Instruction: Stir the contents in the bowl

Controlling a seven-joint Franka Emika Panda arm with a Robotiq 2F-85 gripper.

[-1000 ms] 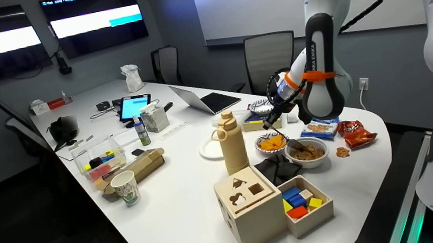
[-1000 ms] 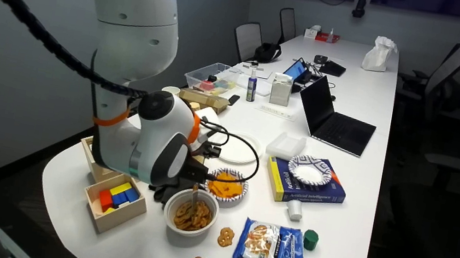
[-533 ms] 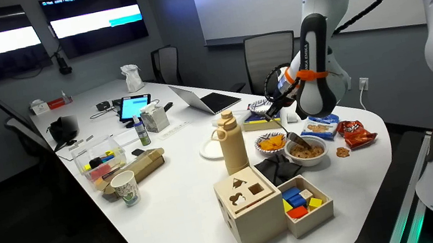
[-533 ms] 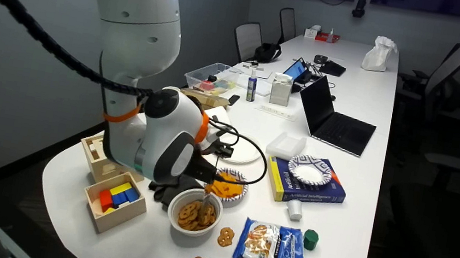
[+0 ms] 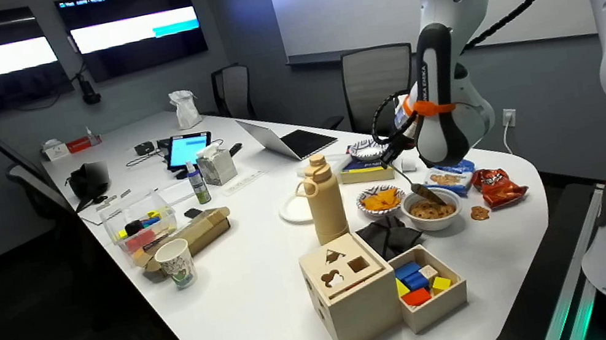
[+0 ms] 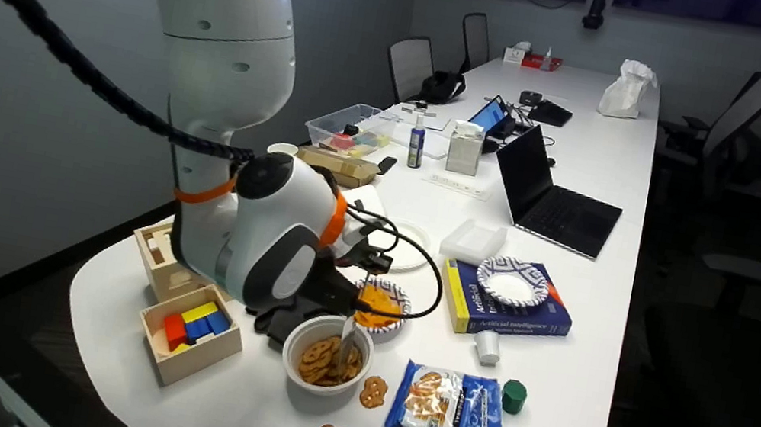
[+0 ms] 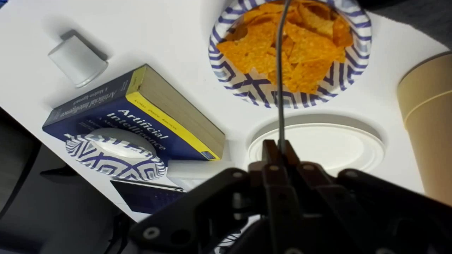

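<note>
Clamping the utensil, the pincer may drag the bowl below it if strokes push too hard sideways.

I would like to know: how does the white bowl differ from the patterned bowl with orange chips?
The white bowl is plain; the chip bowl is patterned with blue. The white bowl holds brown pretzels, the chip bowl orange chips. A utensil reaches into the white bowl, none into the chip bowl. Both are round.
</note>
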